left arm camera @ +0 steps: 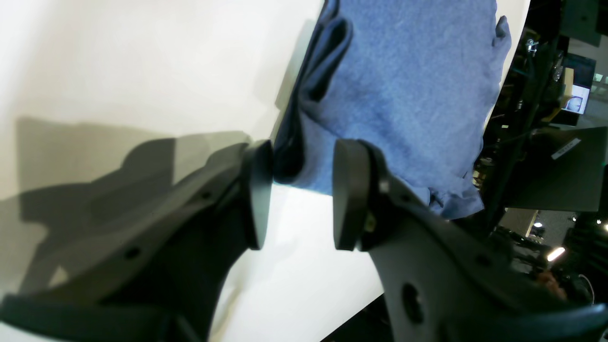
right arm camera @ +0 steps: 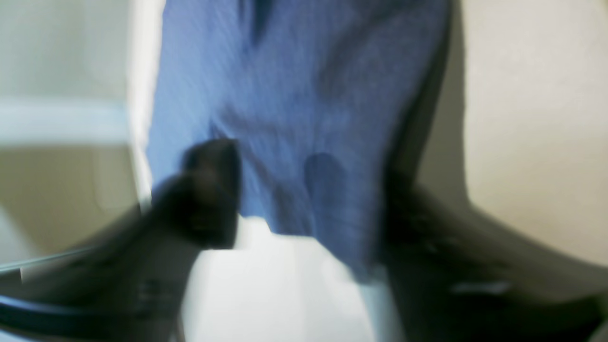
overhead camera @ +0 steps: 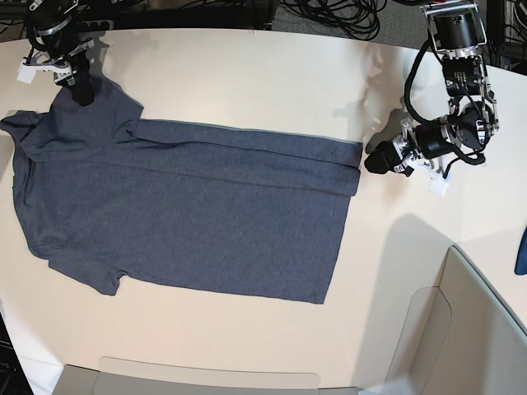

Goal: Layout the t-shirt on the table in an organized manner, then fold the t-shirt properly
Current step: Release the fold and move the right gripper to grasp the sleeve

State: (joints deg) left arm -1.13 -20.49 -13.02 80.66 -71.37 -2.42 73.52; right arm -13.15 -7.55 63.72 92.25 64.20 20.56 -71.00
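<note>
T-shirt (overhead camera: pixel 189 214) hem below parted left fingers (left arm camera: pixel 350 190); right fingers' (right arm camera: pixel 213 190) gap unclear.

off-white table (overhead camera: pixel 247 66), t-shirt (overhead camera: pixel 189 214) spread with folds

We see the t-shirt (overhead camera: pixel 189 214) as soft heathered cloth, matt and faintly fuzzy in the left wrist view. The table (overhead camera: pixel 272 74) looks off-white, smooth and matt. The left end effector (left arm camera: pixel 301 194) shows dark matt plastic fingers (left arm camera: pixel 349 194) with smooth flat pads. Box walls (overhead camera: pixel 461 329) look like smooth grey-beige plastic.
</note>
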